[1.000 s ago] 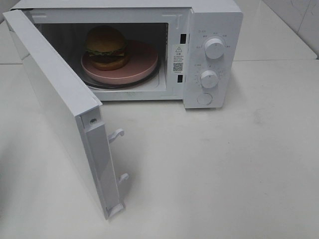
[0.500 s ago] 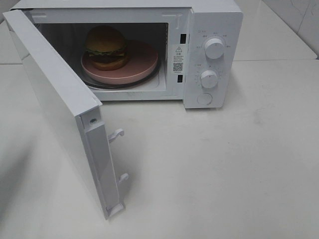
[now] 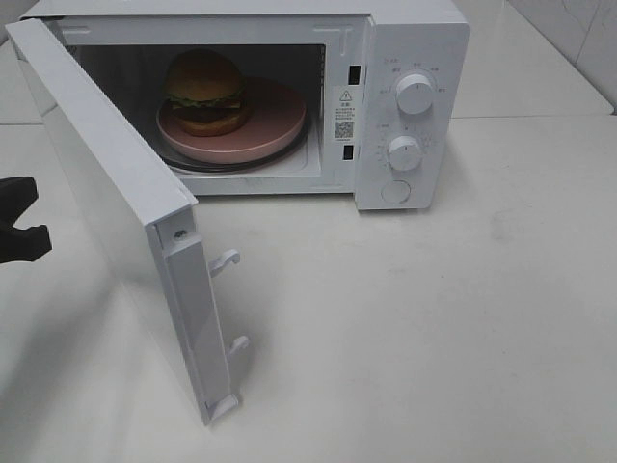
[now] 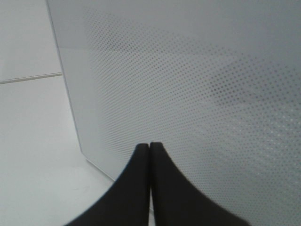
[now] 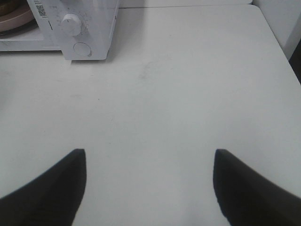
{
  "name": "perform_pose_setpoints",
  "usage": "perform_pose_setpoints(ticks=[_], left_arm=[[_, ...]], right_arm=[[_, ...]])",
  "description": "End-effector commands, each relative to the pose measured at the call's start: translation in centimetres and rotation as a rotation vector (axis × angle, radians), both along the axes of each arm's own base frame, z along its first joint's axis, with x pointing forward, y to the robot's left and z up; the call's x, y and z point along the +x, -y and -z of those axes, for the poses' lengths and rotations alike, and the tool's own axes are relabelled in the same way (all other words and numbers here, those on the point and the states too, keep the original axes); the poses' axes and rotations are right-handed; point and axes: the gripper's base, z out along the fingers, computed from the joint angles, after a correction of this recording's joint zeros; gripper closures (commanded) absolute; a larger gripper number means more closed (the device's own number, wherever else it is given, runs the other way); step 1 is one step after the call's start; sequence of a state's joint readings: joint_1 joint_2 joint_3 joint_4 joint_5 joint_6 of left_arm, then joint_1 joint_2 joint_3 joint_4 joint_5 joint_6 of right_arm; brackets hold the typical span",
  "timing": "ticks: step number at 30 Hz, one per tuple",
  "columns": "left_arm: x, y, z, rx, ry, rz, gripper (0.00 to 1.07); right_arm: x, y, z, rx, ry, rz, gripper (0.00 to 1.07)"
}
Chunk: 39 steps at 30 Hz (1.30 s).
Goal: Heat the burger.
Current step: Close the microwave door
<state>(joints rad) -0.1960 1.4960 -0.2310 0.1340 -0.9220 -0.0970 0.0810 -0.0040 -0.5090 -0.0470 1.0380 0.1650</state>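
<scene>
The glossy golden-brown burger with a green lettuce frill and dark patty [image 3: 204,92] sits inside the cavity of the white box-shaped microwave oven [image 3: 415,39]. It is on the left part of a round pink plate [image 3: 275,116], which rests on the dark turntable [image 3: 207,164]. The microwave's white hinged door [image 3: 106,174] stands wide open, swung out to the left over the pale white table [image 3: 434,318]. The black left gripper [image 4: 149,147] is on the outer side of that door, facing its dotted panel. Its jaws are pressed together and hold nothing; whether the tips touch the door cannot be told. The black right gripper [image 5: 149,151] hovers over bare table well apart from the microwave — jaws spread wide, empty. On the control panel, an upper white round dial [image 3: 415,94] sits above a lower white round dial [image 3: 405,152].
</scene>
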Motion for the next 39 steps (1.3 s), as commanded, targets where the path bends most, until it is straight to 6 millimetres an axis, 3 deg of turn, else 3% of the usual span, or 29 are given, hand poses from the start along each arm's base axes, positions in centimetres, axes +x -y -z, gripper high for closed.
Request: perform_pose_setpoints(ticks=[1,26,39], left_arm=[[0.4,0.5,-0.2,-0.033,0.032,-0.031,1.07],[4.9,9.0,-0.5,-0.056,0.028,-0.009,1.07],[8.0,14.0,-1.9,-0.041,0.036,-0.024,1.07]], right_arm=[[-0.4,0.0,0.0,0.004,0.025,0.007,0.35],[-0.4,0.0,0.0,0.004,0.025,0.007,0.35],[-0.4,0.0,0.0,0.003,0.025,0.006,0.35]])
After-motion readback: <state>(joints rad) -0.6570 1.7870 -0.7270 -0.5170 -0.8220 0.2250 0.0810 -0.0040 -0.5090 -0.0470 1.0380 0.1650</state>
